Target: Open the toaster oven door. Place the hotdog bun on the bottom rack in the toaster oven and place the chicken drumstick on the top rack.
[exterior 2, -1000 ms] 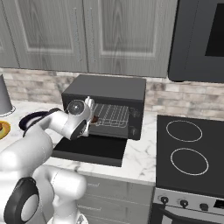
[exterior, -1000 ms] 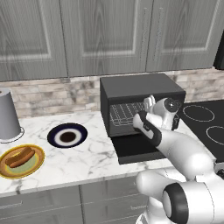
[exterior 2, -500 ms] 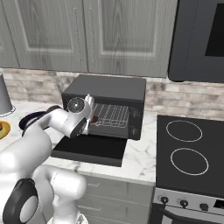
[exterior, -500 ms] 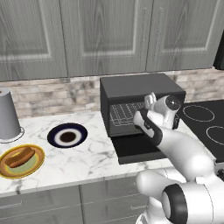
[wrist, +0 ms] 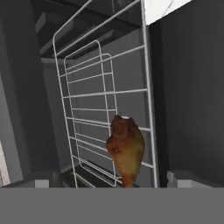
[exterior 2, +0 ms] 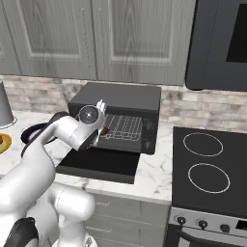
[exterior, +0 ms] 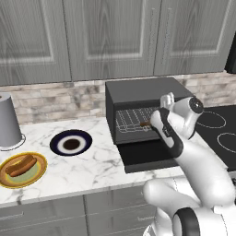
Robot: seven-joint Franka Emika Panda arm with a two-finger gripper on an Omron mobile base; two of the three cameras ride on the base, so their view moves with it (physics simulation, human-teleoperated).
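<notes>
Item: dark brown glossy chicken drumstick (wrist: 126, 148) on upper silver wire rack (wrist: 105, 94), matte black boxy toaster oven (exterior: 138, 99).
End effector (exterior: 159, 115) at oven mouth, fingers apart, holding nothing; drumstick at rack's front edge, six o'clock in hand view. Risk: withdrawing fingers could knock it off. Tan sausage bun (exterior: 20, 166) waits at bench's nine o'clock.

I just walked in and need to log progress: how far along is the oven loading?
Done: the door lies open, and the drumstick rests on a wire rack inside the toaster oven; which rack is unclear. In hand: nothing; the gripper at the oven mouth is open. Left: the bun sits on its yellow plate on the counter, to go on the bottom rack.
</notes>
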